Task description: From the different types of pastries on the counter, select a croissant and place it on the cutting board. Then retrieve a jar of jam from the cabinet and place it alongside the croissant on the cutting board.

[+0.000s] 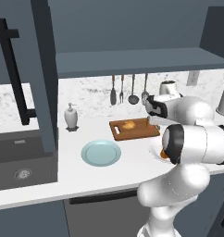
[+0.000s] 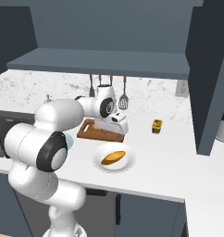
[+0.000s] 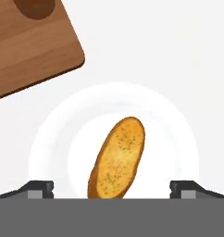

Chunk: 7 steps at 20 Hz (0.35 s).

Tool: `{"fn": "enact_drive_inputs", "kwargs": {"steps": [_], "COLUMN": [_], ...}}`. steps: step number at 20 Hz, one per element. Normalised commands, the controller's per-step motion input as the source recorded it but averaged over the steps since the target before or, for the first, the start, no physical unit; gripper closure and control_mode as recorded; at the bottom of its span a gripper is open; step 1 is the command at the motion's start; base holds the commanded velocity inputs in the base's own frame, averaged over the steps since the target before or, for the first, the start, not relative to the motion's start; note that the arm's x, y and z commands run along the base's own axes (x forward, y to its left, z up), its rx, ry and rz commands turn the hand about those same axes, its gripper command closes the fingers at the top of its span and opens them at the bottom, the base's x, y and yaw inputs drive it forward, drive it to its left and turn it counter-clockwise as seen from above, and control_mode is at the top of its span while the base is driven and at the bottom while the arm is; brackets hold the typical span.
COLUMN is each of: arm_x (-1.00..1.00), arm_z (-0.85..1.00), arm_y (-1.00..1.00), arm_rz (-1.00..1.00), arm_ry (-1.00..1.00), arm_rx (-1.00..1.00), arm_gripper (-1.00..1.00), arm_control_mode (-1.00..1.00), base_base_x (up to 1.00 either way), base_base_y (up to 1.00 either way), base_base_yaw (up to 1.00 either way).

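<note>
The croissant [image 1: 128, 124] lies on the brown cutting board [image 1: 137, 130] near the back of the white counter [image 1: 86, 178]. My gripper [image 3: 111, 187] hangs open just right of the board, over a white dish [image 3: 53, 139] holding a long golden slice of bread. Its fingertips [image 3: 40, 187] stand wide on either side of the bread without touching it, and a corner of the cutting board [image 3: 35, 51] lies beyond. The hand [image 2: 111, 125] covers part of the cutting board [image 2: 86, 130]. The small orange-brown jar of jam [image 2: 156, 126] stands on the counter by the marbled wall. The cabinet [image 1: 132, 60] hangs above.
A round light-blue plate [image 1: 101, 152] lies in front of the board and a white bottle [image 1: 71, 116] stands to its left. Utensils [image 1: 127, 90] hang on the wall. The open cabinet door [image 1: 42, 69] with its black bar handle [image 1: 14, 69] juts out at the left above a sink [image 1: 21, 173].
</note>
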Motion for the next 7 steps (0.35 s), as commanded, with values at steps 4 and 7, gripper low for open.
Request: {"fn": "enact_drive_inputs", "kwargs": {"steps": [4,7], "arm_x": [-0.49,-0.73], "arm_z": [0.00,0.00], "arm_y": [-0.69,-0.70], "arm_rz": [0.00,0.00], "arm_ry": [0.03,0.07], "arm_rx": [-0.02,-0.01], "arm_gripper": [-1.00,-1.00], "arm_control_mode": [-1.00,-1.00], "base_base_x": [0.00,0.00], "base_base_y": [0.00,0.00], "base_base_yaw": [0.00,0.00]}}
